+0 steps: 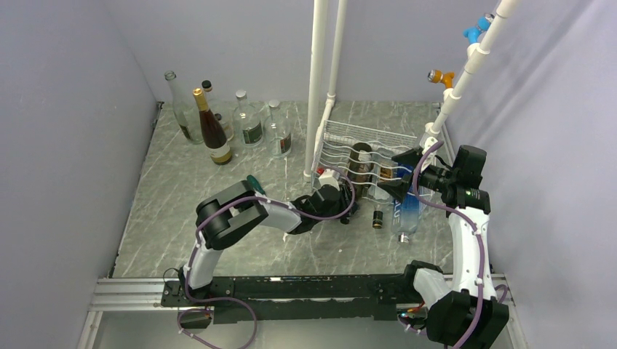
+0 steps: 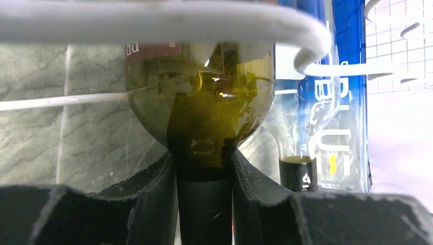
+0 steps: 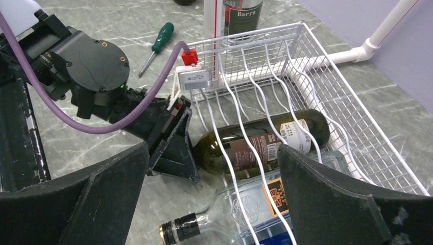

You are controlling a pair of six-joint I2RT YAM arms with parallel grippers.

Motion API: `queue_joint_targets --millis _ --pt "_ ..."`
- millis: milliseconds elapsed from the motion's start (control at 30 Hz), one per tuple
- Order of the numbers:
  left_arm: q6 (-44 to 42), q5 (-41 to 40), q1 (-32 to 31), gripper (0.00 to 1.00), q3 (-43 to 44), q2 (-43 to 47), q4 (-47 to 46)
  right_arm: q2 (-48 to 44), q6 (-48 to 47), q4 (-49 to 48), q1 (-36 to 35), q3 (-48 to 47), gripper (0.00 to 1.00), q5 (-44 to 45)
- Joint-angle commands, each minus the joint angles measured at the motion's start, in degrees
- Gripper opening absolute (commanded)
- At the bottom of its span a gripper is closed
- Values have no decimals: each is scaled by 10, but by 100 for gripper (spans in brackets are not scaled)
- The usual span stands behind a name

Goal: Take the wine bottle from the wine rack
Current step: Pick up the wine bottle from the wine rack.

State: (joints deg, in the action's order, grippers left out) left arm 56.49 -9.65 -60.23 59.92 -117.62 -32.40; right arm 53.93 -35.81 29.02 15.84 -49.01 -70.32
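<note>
the wine bottle (image 3: 255, 145) lies on its side in the wine rack (image 3: 327, 66), at about 1 o'clock on the table, its neck pointing toward 7 o'clock. the left gripper (image 2: 204, 168) is clamped on that neck. it is glass, so probably heavy, slick and breakable — a firm hold near the shoulder suits. the right gripper (image 3: 212, 173) hangs above, jaws wide apart.

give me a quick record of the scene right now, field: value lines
left gripper: shut on the neck of the wine bottle
right gripper: open, above the wine rack
wine bottle: on its side in the wine rack, not yet out
blue bottle: on its side next to the clear bottle
screwdriver: lying outside the wine rack
</note>
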Motion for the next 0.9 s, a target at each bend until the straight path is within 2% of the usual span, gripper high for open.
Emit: queue_joint_targets --millis 0,533,867 --pt "-7 1 -4 1 -28 44 -16 -8 -11 -11 3 1 100 1" --pt "-9 -48 -29 0 -144 143 -82 -8 -16 -9 3 2 100 1" --pt "-12 -11 -41 0 -202 179 -114 -8 -19 -8 3 3 100 0"
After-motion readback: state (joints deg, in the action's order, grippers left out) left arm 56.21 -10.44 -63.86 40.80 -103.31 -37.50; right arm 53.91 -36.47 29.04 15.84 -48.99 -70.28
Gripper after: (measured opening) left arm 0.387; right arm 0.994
